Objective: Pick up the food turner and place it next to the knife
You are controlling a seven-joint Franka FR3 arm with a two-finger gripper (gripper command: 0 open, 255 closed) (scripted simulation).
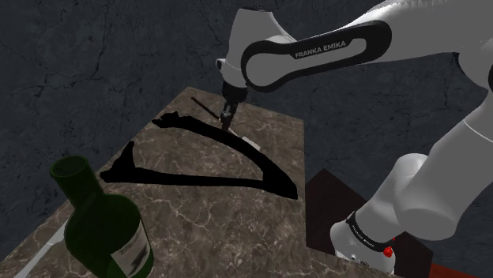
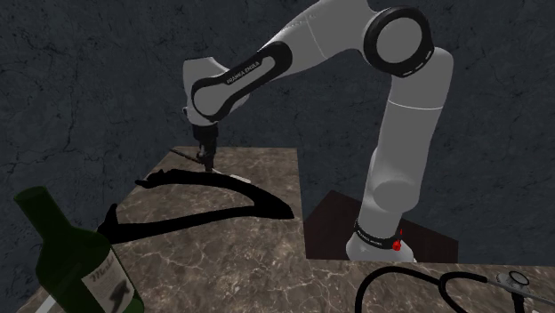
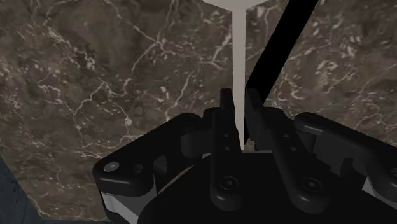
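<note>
Gripper [image 3: 240, 102] narrow, fingers clasping the pale handle of the food turner [image 3: 239, 51]. Long axis runs straight out from the fingers, blade end away from the hand. Location: far end of the marble table [image 1: 237, 209] in the shoulder view. Open marble lies nearer, with a green bottle [image 1: 103, 229] at the near left corner

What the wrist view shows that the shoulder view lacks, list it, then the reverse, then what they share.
Wrist view's own: a close look at the food turner, its pale thin handle running straight between the black fingers of the tool, which press close on both sides, and widening at its far end. Shoulder view's own: a green bottle with a label at the lower left, the white arm, its dark red stand, and the dark wall behind. Shared: the brown marbled tabletop, the tool low over it, the food turner, and the black object.
</note>
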